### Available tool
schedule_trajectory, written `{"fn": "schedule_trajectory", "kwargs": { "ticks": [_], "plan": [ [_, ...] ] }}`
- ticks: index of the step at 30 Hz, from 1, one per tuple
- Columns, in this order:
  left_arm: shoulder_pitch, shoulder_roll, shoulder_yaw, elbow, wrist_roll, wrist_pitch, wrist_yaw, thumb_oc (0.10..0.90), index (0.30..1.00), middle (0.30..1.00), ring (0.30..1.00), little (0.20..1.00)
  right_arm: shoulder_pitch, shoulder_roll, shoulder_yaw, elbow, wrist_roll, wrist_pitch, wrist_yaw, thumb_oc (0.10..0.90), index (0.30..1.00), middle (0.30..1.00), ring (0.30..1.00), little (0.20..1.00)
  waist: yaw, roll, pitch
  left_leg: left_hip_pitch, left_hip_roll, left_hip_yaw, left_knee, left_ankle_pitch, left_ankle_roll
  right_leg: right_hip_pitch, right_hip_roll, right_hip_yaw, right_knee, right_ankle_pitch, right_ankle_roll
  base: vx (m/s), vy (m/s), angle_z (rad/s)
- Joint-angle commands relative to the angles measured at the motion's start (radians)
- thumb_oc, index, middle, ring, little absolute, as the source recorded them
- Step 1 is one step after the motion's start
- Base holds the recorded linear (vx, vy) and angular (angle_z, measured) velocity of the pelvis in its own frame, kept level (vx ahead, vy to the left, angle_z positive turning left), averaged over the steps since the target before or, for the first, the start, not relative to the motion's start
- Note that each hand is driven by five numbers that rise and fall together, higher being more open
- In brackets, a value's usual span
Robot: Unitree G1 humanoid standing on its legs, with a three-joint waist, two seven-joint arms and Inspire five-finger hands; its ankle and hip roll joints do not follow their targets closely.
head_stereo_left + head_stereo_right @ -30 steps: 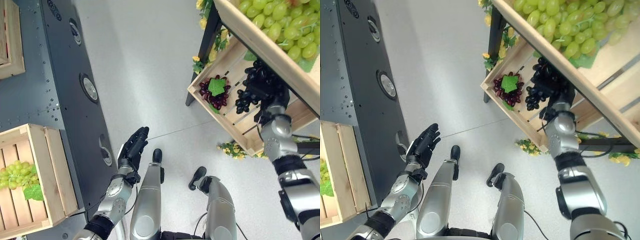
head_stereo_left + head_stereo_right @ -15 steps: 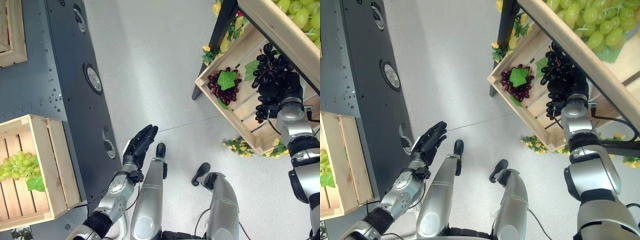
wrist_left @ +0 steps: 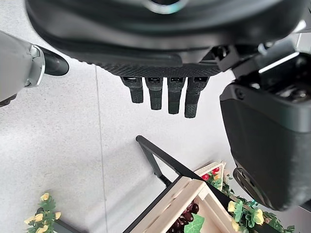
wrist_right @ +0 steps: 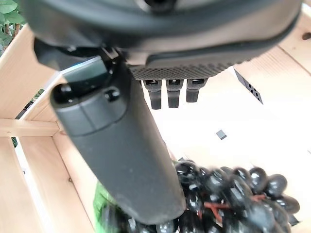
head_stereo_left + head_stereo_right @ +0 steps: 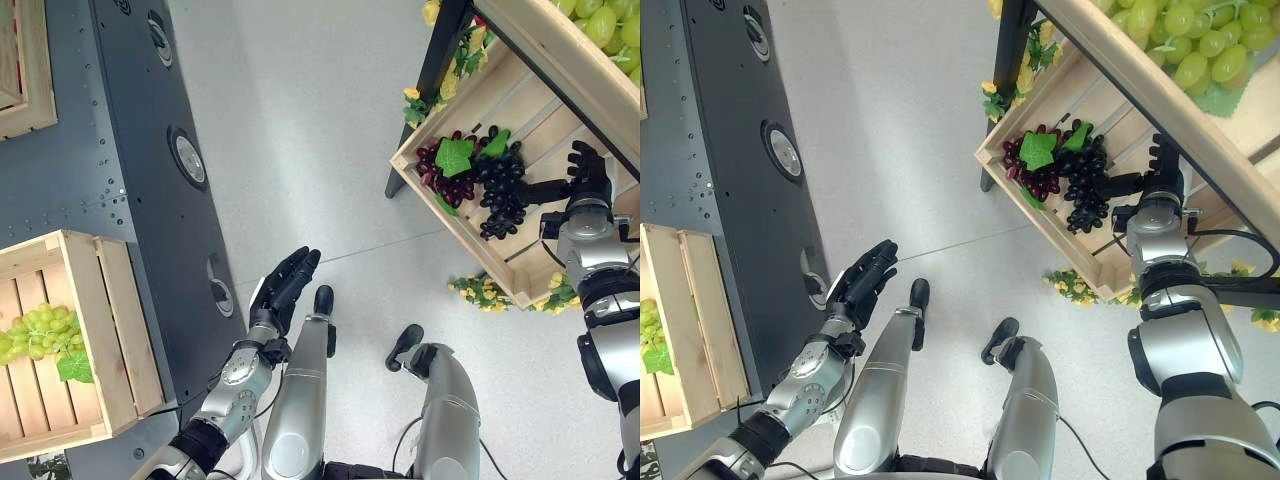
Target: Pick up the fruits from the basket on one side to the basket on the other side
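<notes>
Right hand (image 5: 588,180) hangs released, fingers straight, beside the black grapes (image 5: 500,190) lying in the right crate (image 5: 450,120) against the red grapes (image 5: 445,180); left hand (image 5: 280,290) idles open; risk, I judge: a hasty reach shoves the bunch, berries snagging on slats.

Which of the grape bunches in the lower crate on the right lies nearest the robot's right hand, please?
The black grape bunch: it lies between the dark red bunch and the open right hand.
</notes>
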Motion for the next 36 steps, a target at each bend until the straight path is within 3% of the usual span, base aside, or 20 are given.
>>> {"fn": "schedule_trajectory", "kwargs": {
  "ticks": [1,5,11,19,21,27,29,32,34,36],
  "plan": [
    [0.003,-0.022,-0.009,-0.143,-0.007,-0.111,-0.001,0.800,0.900,0.900,0.900,0.900,-0.138,-0.188,0.060,0.003,-0.010,-0.013,0.005,0.800,0.900,0.900,0.900,0.900,-0.001,0.039,-0.014,0.054,-0.027,0.082,0.073,-0.183,0.067,0.025,0.047,0.021,-0.043,0.054,-0.046,0.00,0.000,0.00],
    [0.005,-0.023,-0.007,-0.137,-0.018,-0.116,-0.006,0.800,0.900,0.900,0.900,0.900,-0.147,-0.185,0.066,0.010,-0.003,-0.018,0.030,0.800,0.900,0.900,0.900,0.900,0.001,0.041,-0.014,0.063,-0.027,0.085,0.069,-0.183,0.066,0.028,0.043,0.020,-0.039,0.051,-0.046,0.00,0.008,0.00],
    [0.022,-0.035,0.001,-0.137,-0.009,-0.125,-0.024,0.800,0.900,0.900,0.900,0.900,-0.079,-0.143,0.024,-0.053,0.120,-0.157,0.137,0.800,0.900,0.900,0.900,0.900,0.003,0.042,-0.014,0.126,-0.030,0.090,0.039,-0.180,0.062,0.086,0.040,0.014,-0.059,0.045,-0.047,0.00,0.019,-0.03],
    [0.033,-0.069,0.056,-0.056,0.018,-0.089,-0.041,0.800,0.900,0.900,0.900,0.900,0.224,0.035,-0.052,-0.269,0.248,-0.267,0.329,0.800,0.900,0.900,0.900,0.900,-0.017,0.021,-0.014,0.328,-0.014,0.103,-0.062,-0.157,0.049,0.296,0.032,-0.007,-0.167,0.059,-0.030,0.05,-0.006,-0.02],
    [0.040,-0.083,0.087,-0.021,0.031,-0.087,-0.048,0.800,0.900,0.900,0.900,0.900,0.316,0.115,-0.043,-0.345,0.262,-0.295,0.362,0.800,0.900,0.900,0.900,0.900,-0.026,0.015,-0.017,0.422,-0.009,0.107,-0.136,-0.132,0.040,0.392,0.042,-0.005,-0.251,0.079,-0.018,0.09,-0.008,-0.04],
    [0.076,-0.117,0.132,0.033,0.072,-0.065,-0.024,0.800,0.900,0.900,0.900,0.900,0.571,0.327,-0.036,-0.508,0.372,-0.330,0.328,0.800,0.900,0.900,0.900,0.900,-0.058,-0.003,-0.123,0.577,-0.027,0.087,-0.360,-0.067,0.026,0.549,0.093,0.041,-0.488,0.140,0.019,0.12,-0.014,-0.04],
    [0.084,-0.123,0.139,0.040,0.077,-0.062,-0.025,0.800,0.900,0.900,0.900,0.900,0.617,0.354,-0.037,-0.524,0.378,-0.338,0.332,0.800,0.900,0.900,0.900,0.900,-0.064,-0.004,-0.141,0.599,-0.035,0.079,-0.400,-0.057,0.027,0.571,0.102,0.051,-0.523,0.148,0.024,0.09,-0.009,0.19],
    [0.114,-0.146,0.152,0.052,0.110,-0.042,-0.018,0.800,0.900,0.900,0.900,0.900,0.762,0.432,-0.009,-0.579,0.384,-0.332,0.362,0.800,0.900,0.900,0.900,0.900,-0.084,0.000,-0.214,0.656,-0.058,0.037,-0.520,-0.014,0.042,0.625,0.134,0.091,-0.623,0.186,0.028,0.07,-0.026,0.36],
    [0.123,-0.151,0.152,0.061,0.123,-0.035,-0.024,0.800,0.900,0.900,0.900,0.900,0.804,0.451,0.004,-0.582,0.391,-0.334,0.385,0.800,0.900,0.900,0.900,0.900,-0.092,0.002,-0.242,0.667,-0.066,0.010,-0.545,-0.008,0.047,0.630,0.153,0.126,-0.633,0.185,0.026,0.07,-0.069,0.42],
    [0.129,-0.152,0.140,0.092,0.157,0.001,-0.064,0.800,0.900,0.900,0.900,0.900,0.897,0.465,0.024,-0.631,0.417,-0.322,0.393,0.800,0.900,0.900,0.900,0.900,-0.127,-0.002,-0.294,0.677,-0.086,-0.075,-0.562,-0.002,0.058,0.634,0.215,0.239,-0.620,0.159,-0.003,0.09,-0.163,0.88]
  ]
}}
